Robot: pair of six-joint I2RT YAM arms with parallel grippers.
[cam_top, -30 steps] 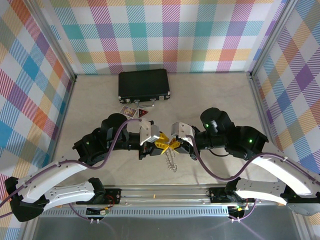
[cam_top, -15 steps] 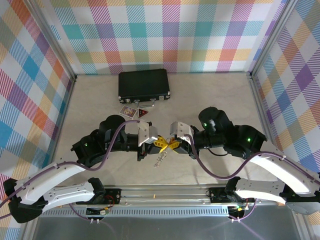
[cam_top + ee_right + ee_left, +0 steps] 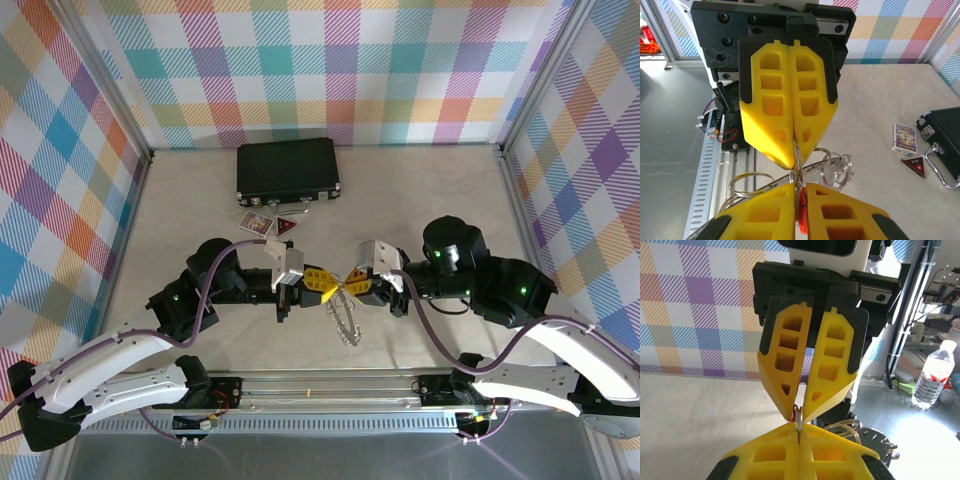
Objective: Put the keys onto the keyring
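The left gripper is pinched shut on a wire loop of the keyring, whose toothed cluster hangs below it over mid-table. The right gripper, tip to tip with it, clamps the key by its red tag. Best to work the key along the coil with small wrist turns, without pulling apart.

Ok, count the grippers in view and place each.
2. Left gripper, shut on the keyring, and right gripper, shut on the keys, meet tip to tip mid-scene.
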